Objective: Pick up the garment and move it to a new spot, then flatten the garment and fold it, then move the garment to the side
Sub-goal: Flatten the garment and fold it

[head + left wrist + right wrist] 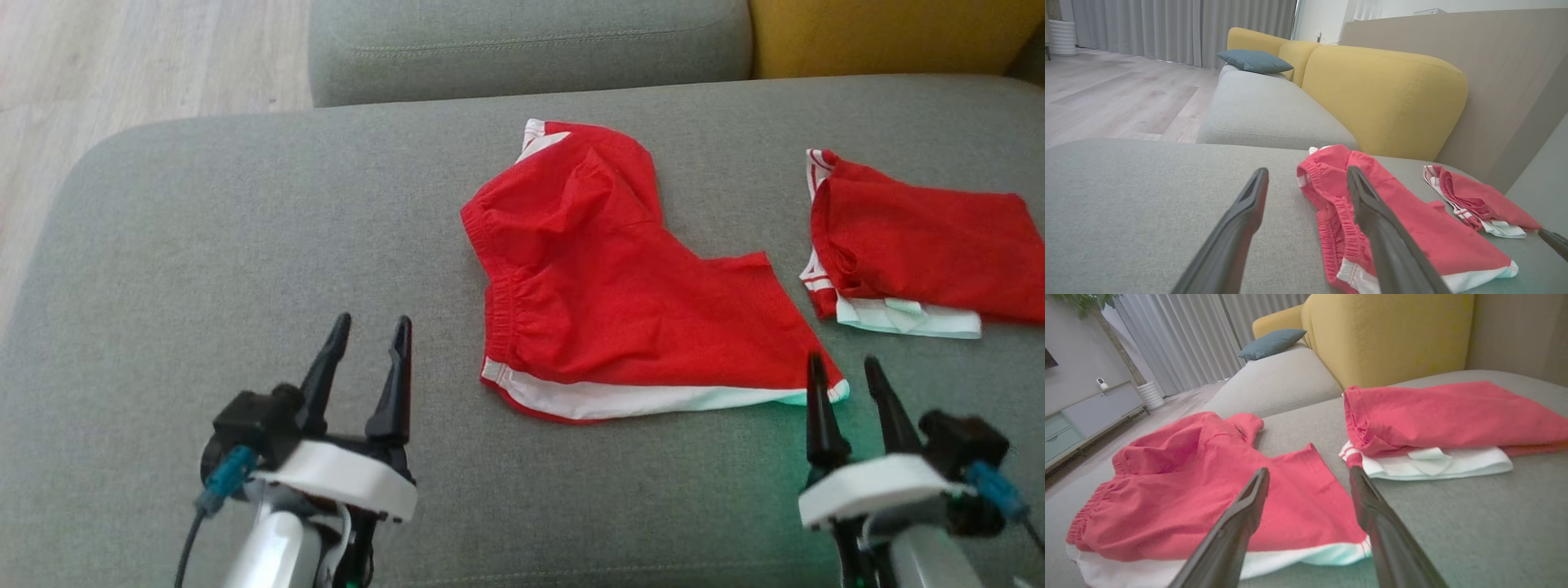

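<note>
A red garment (620, 278) with white trim lies rumpled and partly spread on the grey cushion (245, 245); it is also in the left wrist view (1412, 228) and the right wrist view (1188, 486). My right gripper (845, 371) stands open at the garment's near right corner, with nothing between its fingers (1237, 522). My left gripper (371, 331) is open too, apart from the garment, to the left of its elastic waistband. In the left wrist view the waistband (1331, 220) lies between and beyond the two fingers (1241, 220).
A second red garment (922, 245), folded, lies at the cushion's right (1449, 416). A yellow sofa back (1384, 94) and another grey seat (531, 41) stand behind. Wooden floor (122, 73) lies off the cushion's far left edge.
</note>
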Robot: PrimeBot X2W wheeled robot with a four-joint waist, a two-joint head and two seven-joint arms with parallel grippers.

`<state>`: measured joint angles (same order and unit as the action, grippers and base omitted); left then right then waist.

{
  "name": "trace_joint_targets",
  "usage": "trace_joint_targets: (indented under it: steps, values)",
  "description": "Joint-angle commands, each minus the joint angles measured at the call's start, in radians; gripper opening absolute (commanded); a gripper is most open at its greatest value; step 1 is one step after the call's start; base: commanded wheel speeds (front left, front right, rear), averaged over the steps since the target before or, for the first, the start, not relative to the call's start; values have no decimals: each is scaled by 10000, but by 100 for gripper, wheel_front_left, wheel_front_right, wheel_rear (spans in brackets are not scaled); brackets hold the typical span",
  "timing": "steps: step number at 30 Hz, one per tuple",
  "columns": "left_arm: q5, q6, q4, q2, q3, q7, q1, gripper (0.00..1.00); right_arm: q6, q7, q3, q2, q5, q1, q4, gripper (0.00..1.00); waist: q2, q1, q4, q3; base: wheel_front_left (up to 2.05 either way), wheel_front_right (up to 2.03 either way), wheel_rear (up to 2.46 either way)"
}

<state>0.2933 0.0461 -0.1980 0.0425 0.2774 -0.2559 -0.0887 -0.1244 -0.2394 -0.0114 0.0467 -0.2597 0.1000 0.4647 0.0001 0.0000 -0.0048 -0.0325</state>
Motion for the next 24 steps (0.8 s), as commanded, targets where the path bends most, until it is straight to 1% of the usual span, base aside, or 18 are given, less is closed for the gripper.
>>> trace_joint_targets:
  steps: [1,7,10,13,18,20,24]
  values:
    - [-2,68,320,77,-283,-59,-191,100,-63,-136,263,35,-53,179,-380,100,-1,0,-11,4,0,0,0]
    - [-119,288,150,77,16,-59,-228,100,-63,-159,239,35,-49,32,-612,100,-1,0,-132,-91,0,0,0]
    - [-232,561,-301,81,487,-59,-360,100,-63,-149,204,35,-30,66,-679,100,-1,0,-245,-180,0,0,0]
    - [-413,732,-907,225,1102,-59,-614,100,-63,-109,202,35,-9,101,-727,100,-1,0,-378,-290,0,0,0]
    - [-572,799,-2004,479,1653,-51,-1163,100,-63,-64,249,35,-55,174,-762,100,-1,0,-622,-521,0,0,0]
    - [-490,812,-2460,507,1740,-52,-1444,100,-63,-62,271,35,-74,211,-768,100,-1,0,-753,-660,0,0,0]
    - [-505,807,-2832,563,1739,-54,-1723,100,-63,-67,271,35,-61,271,-769,100,-1,0,-881,-800,0,0,0]
